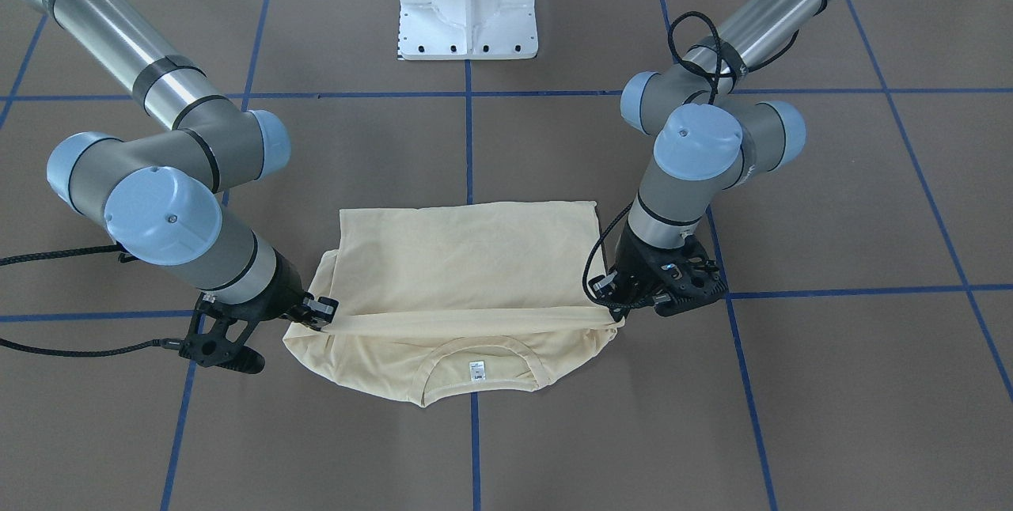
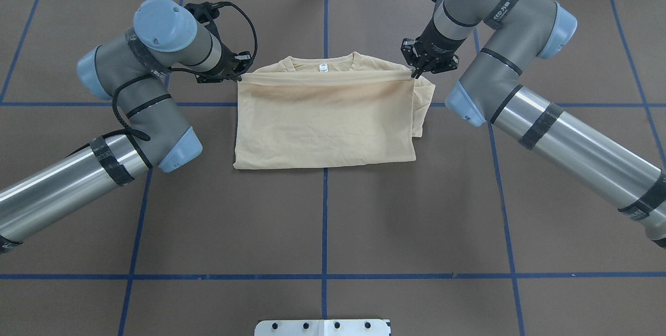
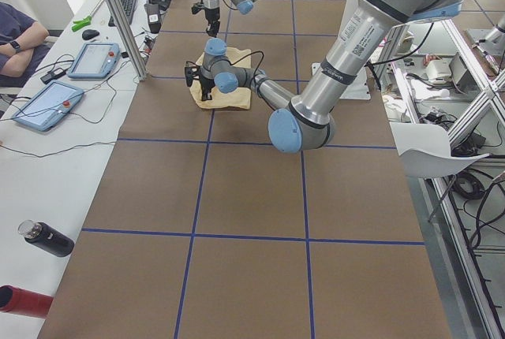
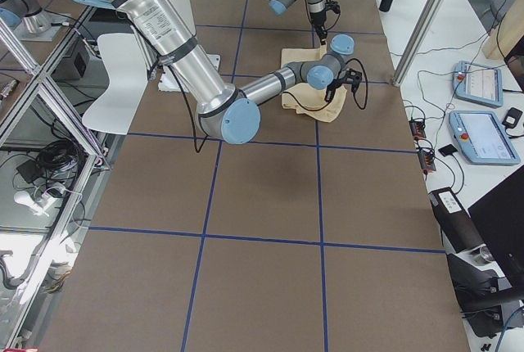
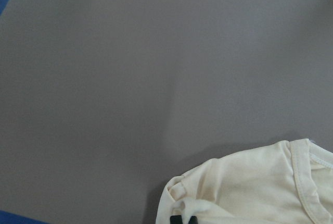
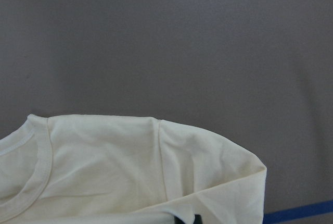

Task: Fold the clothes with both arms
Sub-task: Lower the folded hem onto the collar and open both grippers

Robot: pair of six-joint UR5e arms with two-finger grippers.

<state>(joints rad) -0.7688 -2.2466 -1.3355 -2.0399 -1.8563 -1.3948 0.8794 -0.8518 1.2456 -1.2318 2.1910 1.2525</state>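
Cream T-shirt (image 2: 322,123) lay half-folded near the surface's (image 2: 322,221) far edge, midway along, with the left end effector (image 2: 240,77) and right end effector (image 2: 414,72) each clamped on one end of its taut lifted edge; judged light, limp and sag-prone, best gripped at those corners.

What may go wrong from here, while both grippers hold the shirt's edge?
1. The pale cream-yellow thin T-shirt has its folded edge stretched between the black left gripper and the black right gripper; uneven release would likely skew the fold.
2. Bunched cloth sticks out beside the right gripper and may end up trapped as a lump.
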